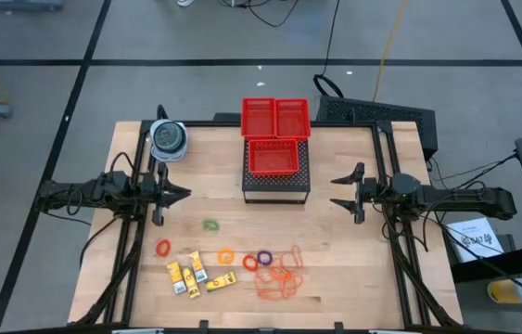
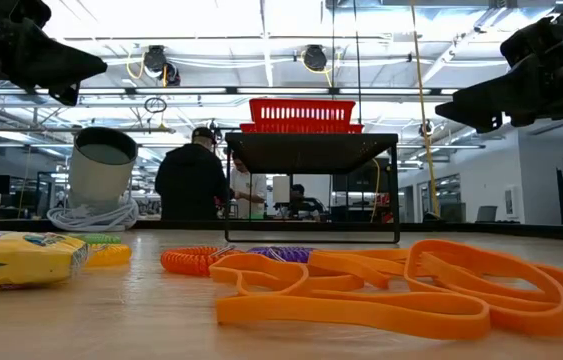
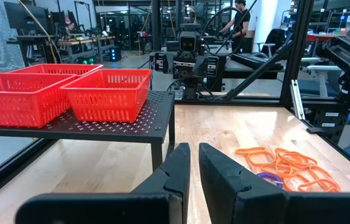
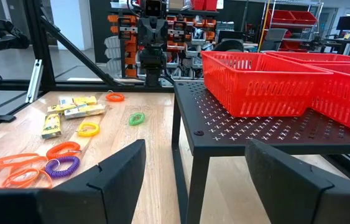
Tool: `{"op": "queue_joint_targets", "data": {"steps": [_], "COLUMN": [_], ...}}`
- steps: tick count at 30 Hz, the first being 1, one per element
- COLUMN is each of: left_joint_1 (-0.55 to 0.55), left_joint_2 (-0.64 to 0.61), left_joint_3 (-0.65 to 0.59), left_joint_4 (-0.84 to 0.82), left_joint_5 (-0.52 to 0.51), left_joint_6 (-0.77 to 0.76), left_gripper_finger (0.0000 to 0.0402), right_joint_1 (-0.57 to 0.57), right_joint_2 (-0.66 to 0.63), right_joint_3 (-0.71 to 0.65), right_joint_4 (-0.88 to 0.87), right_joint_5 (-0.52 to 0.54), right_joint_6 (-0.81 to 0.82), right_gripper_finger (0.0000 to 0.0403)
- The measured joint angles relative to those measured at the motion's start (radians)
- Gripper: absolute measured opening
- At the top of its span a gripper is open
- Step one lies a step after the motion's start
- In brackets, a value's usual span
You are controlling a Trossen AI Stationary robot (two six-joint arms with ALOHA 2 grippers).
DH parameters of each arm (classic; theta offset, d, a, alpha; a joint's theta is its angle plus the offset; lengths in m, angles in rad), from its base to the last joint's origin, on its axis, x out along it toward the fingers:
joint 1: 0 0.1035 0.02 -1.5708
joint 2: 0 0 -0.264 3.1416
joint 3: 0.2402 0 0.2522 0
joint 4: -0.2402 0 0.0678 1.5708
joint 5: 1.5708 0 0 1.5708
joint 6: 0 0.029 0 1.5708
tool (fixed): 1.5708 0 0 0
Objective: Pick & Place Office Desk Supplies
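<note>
The supplies lie on the near part of the wooden table: a green ring (image 1: 210,224), a red ring (image 1: 163,248), a yellow-orange ring (image 1: 226,256), an orange ring (image 1: 249,263), a purple ring (image 1: 263,257), yellow packets (image 1: 196,276) and a heap of orange rubber bands (image 1: 279,278). My left gripper (image 1: 182,194) hangs level at the left, clear of them. Its fingers (image 3: 181,168) are nearly together with nothing between. My right gripper (image 1: 337,190) hangs level at the right, open wide (image 4: 194,144) and empty.
Three red mesh baskets (image 1: 276,139) sit on a black perforated stand (image 1: 276,184) at the table's far middle, between the two grippers. A round blue-grey container (image 1: 168,139) stands at the far left. People are in the room beyond the table (image 2: 193,175).
</note>
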Motion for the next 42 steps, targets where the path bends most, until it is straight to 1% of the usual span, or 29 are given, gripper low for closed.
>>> {"op": "queue_joint_targets", "data": {"steps": [21,24,31,36,40,42], "left_joint_1": [0.000,0.000,0.000,0.000,0.000,0.000], "left_joint_2": [0.000,0.000,0.000,0.000,0.000,0.000], "left_joint_3": [0.000,0.000,0.000,0.000,0.000,0.000], "left_joint_4": [0.002,0.044,0.222,0.259,0.308,0.347], "left_joint_5": [0.000,0.000,0.000,0.000,-0.032,-0.045], "left_joint_6": [0.000,0.002,-0.018,-0.050,0.004,0.001], "left_gripper_finger": [0.0042,0.0042,0.0042,0.0042,0.0042,0.0042], "right_joint_1": [0.000,0.000,0.000,0.000,0.000,0.000], "right_joint_2": [0.000,0.000,0.000,0.000,0.000,0.000], "right_joint_3": [0.000,0.000,0.000,0.000,0.000,0.000], "right_joint_4": [0.000,0.000,0.000,0.000,0.000,0.000], "right_joint_5": [0.000,0.000,0.000,0.000,0.000,0.000], "right_joint_6": [0.000,0.000,0.000,0.000,0.000,0.000], "right_gripper_finger": [0.0267,0.0267,0.0267,0.0267,0.0267,0.0267]}}
